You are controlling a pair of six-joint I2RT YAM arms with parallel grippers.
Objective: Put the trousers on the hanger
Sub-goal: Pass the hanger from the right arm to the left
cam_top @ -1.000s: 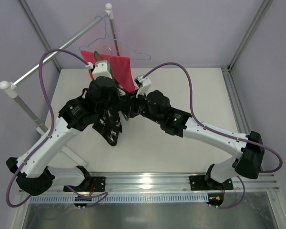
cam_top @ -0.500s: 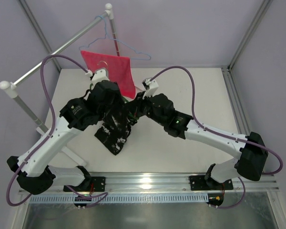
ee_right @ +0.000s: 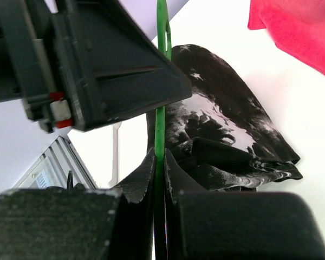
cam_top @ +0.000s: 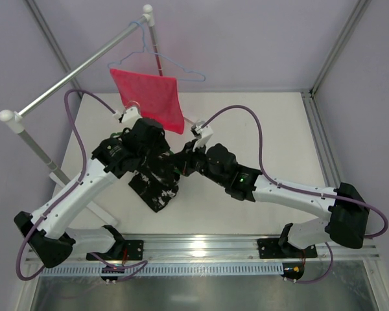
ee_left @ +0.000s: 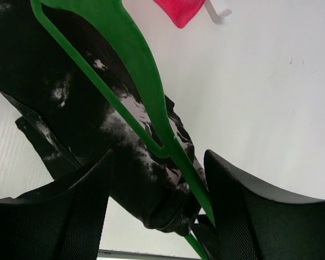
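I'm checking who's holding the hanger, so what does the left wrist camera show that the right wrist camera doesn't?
Only the left wrist view shows the left gripper open, the hanger running between its fingers. Only the right wrist view shows the right gripper shut on the hanger's thin edge. Both show the hanger, the trousers and the red cloth.

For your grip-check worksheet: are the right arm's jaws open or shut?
Shut: the right wrist view shows the right jaws clamped on the green hanger, no gap.

The hanger runs off the left wrist view's top edge; overhead, the left arm half hides the trousers.
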